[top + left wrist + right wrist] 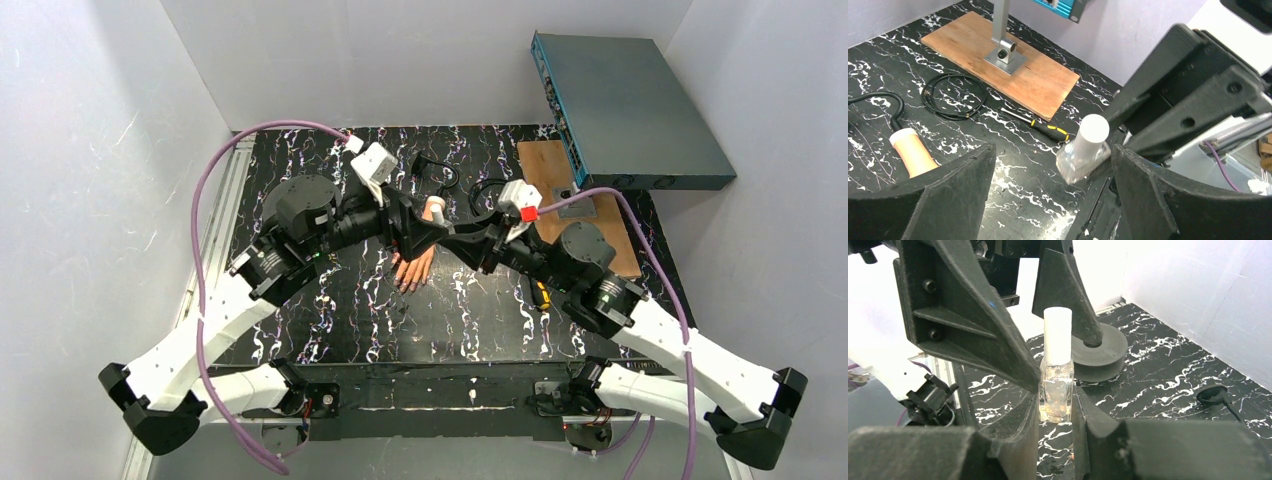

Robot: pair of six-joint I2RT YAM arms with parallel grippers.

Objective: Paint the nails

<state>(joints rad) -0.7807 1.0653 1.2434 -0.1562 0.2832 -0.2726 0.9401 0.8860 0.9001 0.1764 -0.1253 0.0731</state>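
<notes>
Centrally, the nails [405, 286], too small to make out, tip the mannequin hand [418, 262] lying on the black marbled table [480, 320]; just above it the right gripper [1055, 407] clamps a clear bottle [1055, 387] upright; the left gripper [1053, 149] stands released, jaws spread either side of the white cap [1094, 131].

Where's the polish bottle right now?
Right wrist view, centre: the polish bottle stands upright, clamped in the right end effector, its white cap between the jaws of the open left end effector.
</notes>
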